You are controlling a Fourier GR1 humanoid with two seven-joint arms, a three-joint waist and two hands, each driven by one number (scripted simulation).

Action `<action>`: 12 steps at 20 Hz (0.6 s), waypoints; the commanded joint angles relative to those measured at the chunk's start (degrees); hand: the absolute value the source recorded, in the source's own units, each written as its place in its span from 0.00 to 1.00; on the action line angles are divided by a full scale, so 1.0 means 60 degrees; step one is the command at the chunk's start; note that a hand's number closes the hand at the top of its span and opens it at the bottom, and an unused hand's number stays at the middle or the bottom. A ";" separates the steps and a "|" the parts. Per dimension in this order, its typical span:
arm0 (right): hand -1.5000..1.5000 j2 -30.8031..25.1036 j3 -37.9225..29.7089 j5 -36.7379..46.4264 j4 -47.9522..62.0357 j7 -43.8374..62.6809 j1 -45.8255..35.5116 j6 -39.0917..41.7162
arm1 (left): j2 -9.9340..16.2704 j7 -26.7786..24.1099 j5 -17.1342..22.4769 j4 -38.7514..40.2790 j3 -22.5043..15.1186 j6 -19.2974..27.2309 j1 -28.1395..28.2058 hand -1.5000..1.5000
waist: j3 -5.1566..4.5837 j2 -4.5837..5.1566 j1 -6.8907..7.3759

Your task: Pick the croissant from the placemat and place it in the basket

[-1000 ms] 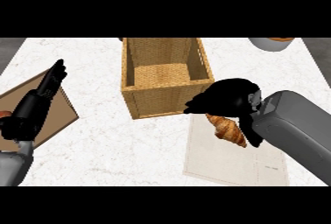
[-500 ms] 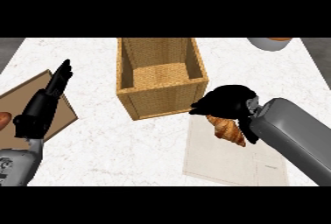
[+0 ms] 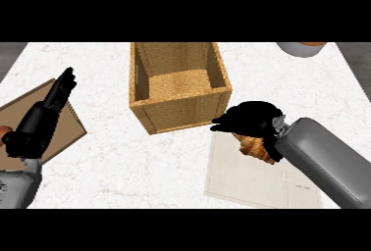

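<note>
Barely moved since a second ago: right hand (image 3: 250, 119) over the croissant (image 3: 257, 148), still close beside the basket's near right corner, over the placemat (image 3: 253, 179). Shifted slightly left, beside the basket's left side: left hand (image 3: 45, 115), fingers straight and relaxed, resting over a brown board (image 3: 64, 128) and holding nothing.

Over the croissant, not yet gripping it, black fingers of the right hand; only the pastry's golden lower end shows below the palm, tucked against the grey wrist. Appears still to lie on the placemat, outside the basket, just off its near right corner and not yet over the opening.

Judged to be mid-reach, pick not yet done and placing still ahead. To do it well: grip the croissant, then raise enough to pass the near wall before travelling farther, since the fingertips already sit close to that corner and a low path could catch the rim or nudge the basket. Then carry left and away until well inside the tall woven walls, over the visible floor, rather than above the rim. Lower before uncurling, so that the croissant lands flat. Keep the fingers closed until then. Withdraw straight up afterwards.

Beyond the basket's far right corner, partly cut off: a grey bowl (image 3: 300, 48), well out of the way.
</note>
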 commanded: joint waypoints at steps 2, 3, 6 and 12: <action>0.00 0.0407 -0.0259 0.0702 0.1047 -0.0737 0.0175 -0.0534 | -0.0295 0.0069 -0.0363 0.0601 0.0174 -0.0066 -0.0641 0.50 | 0.0013 0.0062 0.0005; 0.00 0.0815 -0.0366 0.0848 0.0709 -0.0303 0.0182 -0.0155 | -0.0628 -0.0239 -0.0423 0.0622 0.0071 -0.0026 -0.0289 0.50 | 0.0011 0.0046 -0.0004; 0.00 0.0089 -0.0520 0.1114 0.0388 -0.0970 0.0891 -0.0340 | -0.0265 0.0139 -0.0238 -0.0179 0.0480 -0.0427 -0.0012 0.50 | 0.0012 0.0031 -0.0007; 0.00 0.0978 -0.0868 0.1701 0.1002 -0.0764 0.0842 -0.0357 | -0.0198 -0.0084 -0.0231 -0.0085 0.0880 -0.0989 0.0185 0.50 | 0.0012 0.0036 0.0036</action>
